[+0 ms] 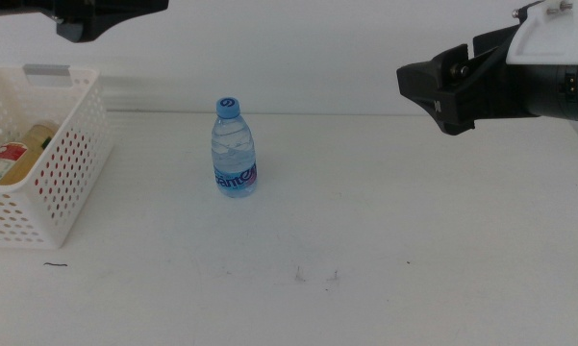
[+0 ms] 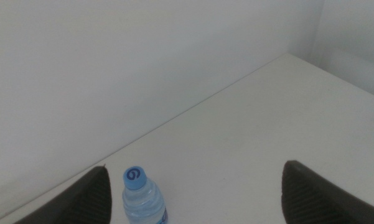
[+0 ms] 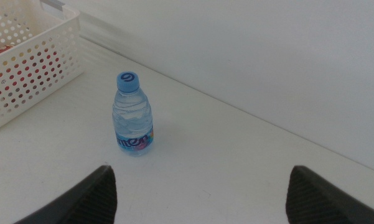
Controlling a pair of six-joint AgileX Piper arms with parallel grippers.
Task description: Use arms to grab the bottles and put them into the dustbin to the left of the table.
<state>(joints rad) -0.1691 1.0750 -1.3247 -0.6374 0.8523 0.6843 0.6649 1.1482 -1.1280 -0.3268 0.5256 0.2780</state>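
The water bottle [image 1: 236, 149] stands upright on the tabletop [image 1: 385, 221], blue cap up and long axis vertical, a little right of the white dustbin [image 1: 72, 183], which holds the yellow-liquid bottle [image 1: 24, 154] lying on its side. The right gripper [image 1: 440, 88] hangs in the air well to the bottle's right, jaws spread and empty. The left gripper [image 1: 101, 17] is high above the dustbin, also spread wide with nothing between its jaws.

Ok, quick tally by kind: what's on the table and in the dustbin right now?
Water bottle, upright on the table: 1
Yellow-liquid bottle, lying in the dustbin: 1
Dustbin: 1
Total: 3. Part of the dustbin's inside is hidden.
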